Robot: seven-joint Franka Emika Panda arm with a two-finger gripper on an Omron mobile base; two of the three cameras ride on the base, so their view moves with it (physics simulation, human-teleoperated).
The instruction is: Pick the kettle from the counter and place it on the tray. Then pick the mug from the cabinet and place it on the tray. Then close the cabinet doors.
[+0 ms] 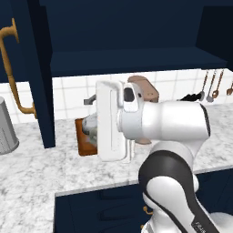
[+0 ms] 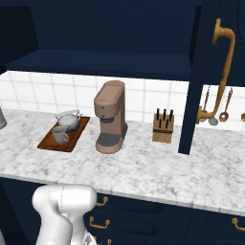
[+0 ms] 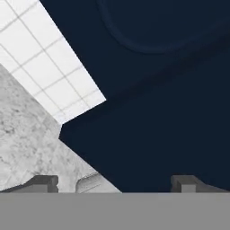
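The dark wooden tray (image 2: 49, 141) lies on the marbled counter (image 2: 143, 167) left of the coffee machine. On it stand the silvery kettle (image 2: 68, 119) at the back and the pale mug (image 2: 60, 134) in front. In the left base view my arm covers most of the tray (image 1: 83, 142) and the kettle (image 1: 91, 123). Both cabinet doors stand open: the left door (image 1: 38, 73) and the right door (image 2: 196, 76). My gripper (image 3: 115, 184) is open with nothing in it, close in front of a navy door panel (image 3: 157, 99) with a curved moulding.
A brown coffee machine (image 2: 111, 117) and a knife block (image 2: 163, 127) stand right of the tray. A grey ribbed canister (image 1: 5, 127) sits at the far left. Utensils (image 2: 215, 107) hang on the tiled wall. The cabinet shelf (image 2: 105, 62) runs overhead.
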